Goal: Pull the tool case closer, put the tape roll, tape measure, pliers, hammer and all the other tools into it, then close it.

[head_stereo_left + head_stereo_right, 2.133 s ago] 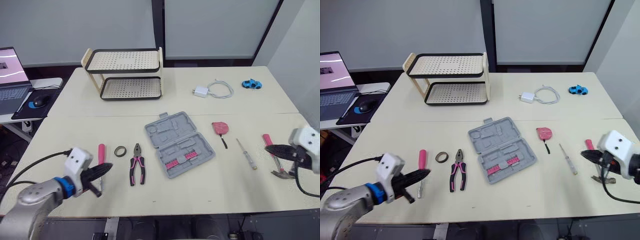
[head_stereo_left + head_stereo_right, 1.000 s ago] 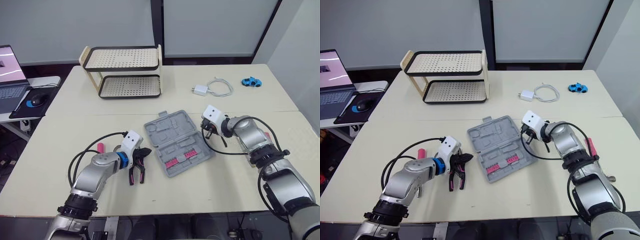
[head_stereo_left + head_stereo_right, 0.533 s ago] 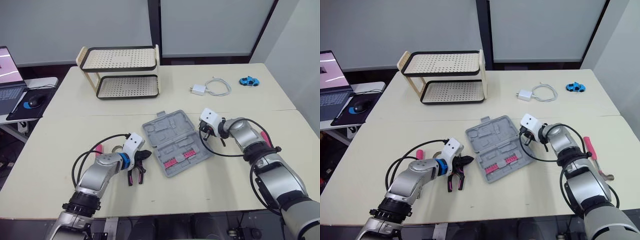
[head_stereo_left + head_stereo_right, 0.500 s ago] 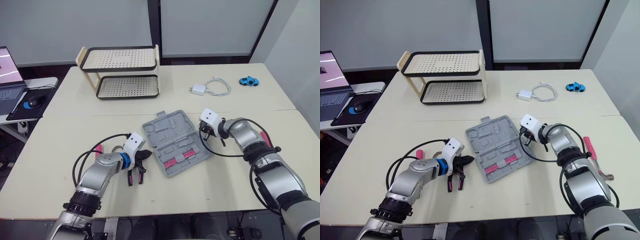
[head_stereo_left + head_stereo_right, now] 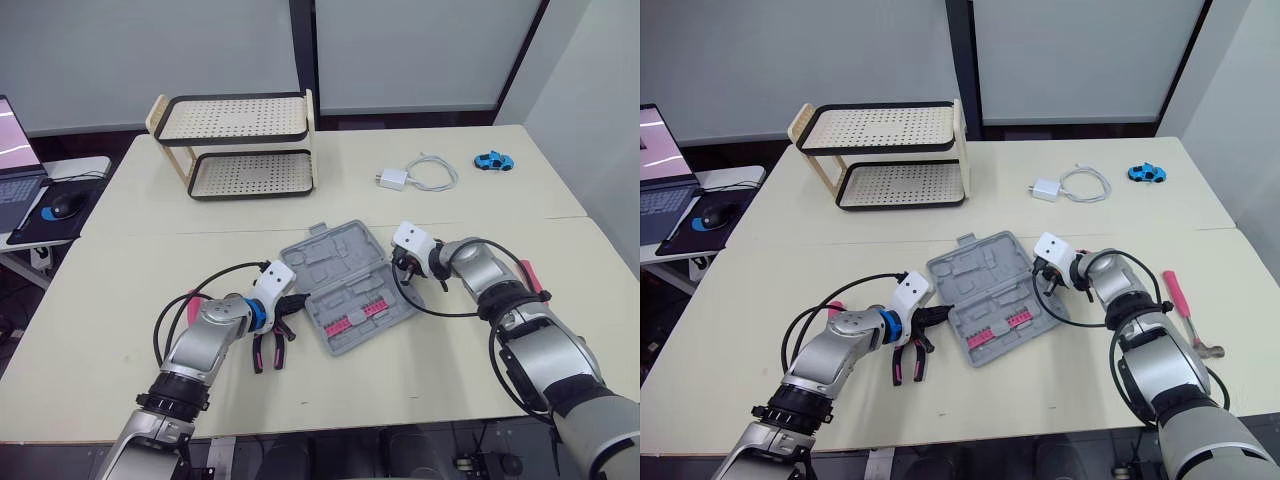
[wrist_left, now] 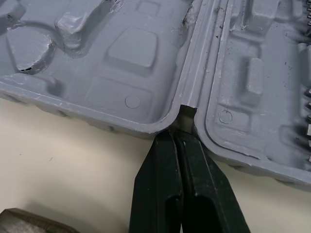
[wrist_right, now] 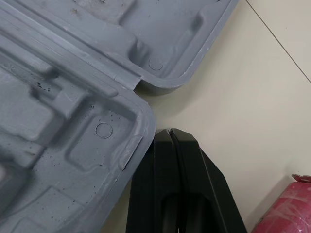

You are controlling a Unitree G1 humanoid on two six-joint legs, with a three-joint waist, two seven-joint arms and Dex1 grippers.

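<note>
Mid-frame, both bent arms point inward; left gripper [image 5: 290, 305] and right gripper [image 5: 405, 269], fingers pressed together, touch the open tool case [image 5: 345, 287] at its edges.

The open tool case [image 5: 345, 295] lay with a bare strip of table [image 5: 400, 372] between it and the near edge, nothing standing in the way there. Its left side was crowded by the left gripper [image 6: 176, 136], fingers pressed together at the hinge notch, and the pliers [image 5: 266, 350] just beside it; at its right corner sat the right gripper [image 7: 171, 133], fingers together, with the tape measure [image 7: 300, 208] near. Beyond the case the table ran open as far as the rack [image 5: 235, 145], the charger [image 5: 392, 180] and the toy car [image 5: 491, 160], and the hammer [image 5: 1176, 297] lay well apart to the right.
</note>
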